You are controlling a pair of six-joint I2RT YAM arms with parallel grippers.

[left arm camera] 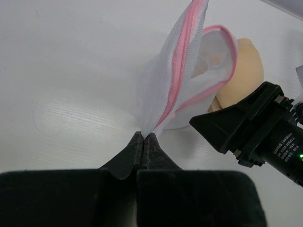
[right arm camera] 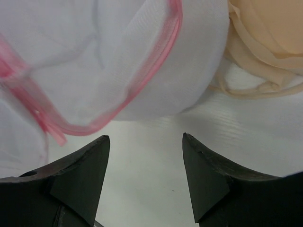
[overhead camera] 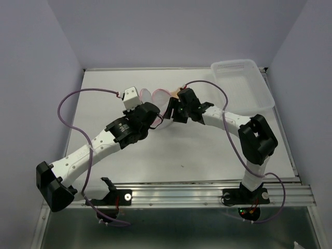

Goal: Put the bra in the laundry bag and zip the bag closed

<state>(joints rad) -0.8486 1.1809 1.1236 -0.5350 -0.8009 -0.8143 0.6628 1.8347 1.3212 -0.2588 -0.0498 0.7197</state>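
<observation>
The white mesh laundry bag with its pink zipper rim stands open near the table's far middle. My left gripper is shut on the bag's lower edge and holds it up. The peach bra lies on the table just behind and to the right of the bag, outside it; it shows at the top right of the right wrist view. My right gripper is open and empty, just short of the bag's pink rim, and sits next to the left gripper in the top view.
A rectangular clear-white plastic basket stands at the table's far right corner. The right arm's black wrist is close beside the bag. Purple cables loop over the table at the left and right.
</observation>
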